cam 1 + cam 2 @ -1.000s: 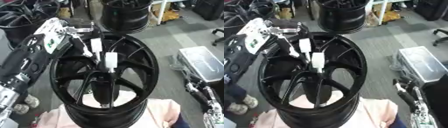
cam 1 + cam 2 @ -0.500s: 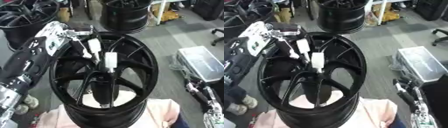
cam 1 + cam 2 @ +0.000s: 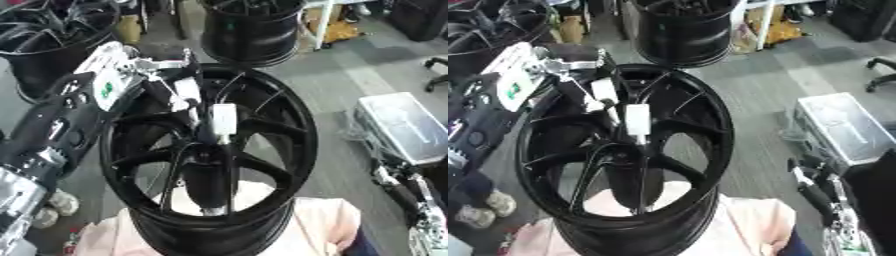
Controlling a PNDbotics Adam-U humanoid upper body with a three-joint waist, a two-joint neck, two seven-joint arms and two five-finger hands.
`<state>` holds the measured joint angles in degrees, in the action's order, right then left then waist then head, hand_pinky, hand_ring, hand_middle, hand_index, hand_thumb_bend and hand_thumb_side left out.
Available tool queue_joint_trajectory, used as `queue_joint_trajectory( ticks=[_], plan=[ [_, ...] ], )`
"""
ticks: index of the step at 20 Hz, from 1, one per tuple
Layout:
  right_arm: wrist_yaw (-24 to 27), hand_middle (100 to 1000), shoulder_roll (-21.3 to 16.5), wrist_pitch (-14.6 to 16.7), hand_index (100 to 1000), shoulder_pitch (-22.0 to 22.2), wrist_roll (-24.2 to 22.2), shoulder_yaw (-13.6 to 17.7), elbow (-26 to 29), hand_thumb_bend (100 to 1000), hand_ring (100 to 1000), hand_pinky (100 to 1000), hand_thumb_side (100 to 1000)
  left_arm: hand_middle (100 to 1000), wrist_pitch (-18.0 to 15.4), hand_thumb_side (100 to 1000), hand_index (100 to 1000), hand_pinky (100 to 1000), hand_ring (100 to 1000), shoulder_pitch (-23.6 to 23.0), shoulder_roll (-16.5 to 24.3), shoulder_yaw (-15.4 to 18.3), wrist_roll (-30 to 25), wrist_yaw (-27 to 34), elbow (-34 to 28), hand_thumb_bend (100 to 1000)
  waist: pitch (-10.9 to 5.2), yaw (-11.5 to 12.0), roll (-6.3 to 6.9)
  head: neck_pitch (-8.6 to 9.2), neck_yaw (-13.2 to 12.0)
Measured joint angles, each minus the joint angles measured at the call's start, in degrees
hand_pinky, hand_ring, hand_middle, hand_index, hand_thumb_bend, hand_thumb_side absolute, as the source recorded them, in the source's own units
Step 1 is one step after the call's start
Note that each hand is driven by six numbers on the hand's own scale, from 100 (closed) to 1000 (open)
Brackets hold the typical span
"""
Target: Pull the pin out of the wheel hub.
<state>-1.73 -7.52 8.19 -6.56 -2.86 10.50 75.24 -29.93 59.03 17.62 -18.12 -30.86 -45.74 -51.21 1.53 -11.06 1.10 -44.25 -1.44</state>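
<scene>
The left hand [image 3: 166, 87] has edged further over the hub [image 3: 208, 152], fingers pinched on the white pin [image 3: 223, 120] standing above the centre. Extraction is underway; next, a straight lift. The right hand [image 3: 398, 192] idles, state unclear.

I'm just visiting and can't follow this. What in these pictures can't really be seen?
- The pin: the white pieces above the black wheel are blurred; which is the pin is unclear.
- Left hand: its fingertips merge with the dark spokes, so its grip is hidden.
- Right hand: cut off at the lower right corner.
</scene>
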Motion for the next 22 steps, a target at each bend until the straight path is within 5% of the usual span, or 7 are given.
queue_joint_trajectory(
  ticks=[13, 22],
  plan=[
    [0.0, 735, 0.23, -0.03, 823, 0.01, -0.03, -0.13, 0.0, 300, 664, 685, 399, 395, 0.62, 290, 586, 533, 408, 2.48, 2.43, 2.1, 0.61, 6.01, -3.44, 100, -0.02, -0.04, 0.0, 0.0, -0.05],
    [0.0, 735, 0.19, -0.12, 823, 0.5, 0.57, 0.51, 0.0, 300, 663, 685, 399, 392, 2.58, 255, 586, 545, 404, 3.79, 15.18, 2.9, 0.89, 17.19, -12.89, 137, -0.45, 2.16, 0.7, 0.0, 1.4]
  ],
)
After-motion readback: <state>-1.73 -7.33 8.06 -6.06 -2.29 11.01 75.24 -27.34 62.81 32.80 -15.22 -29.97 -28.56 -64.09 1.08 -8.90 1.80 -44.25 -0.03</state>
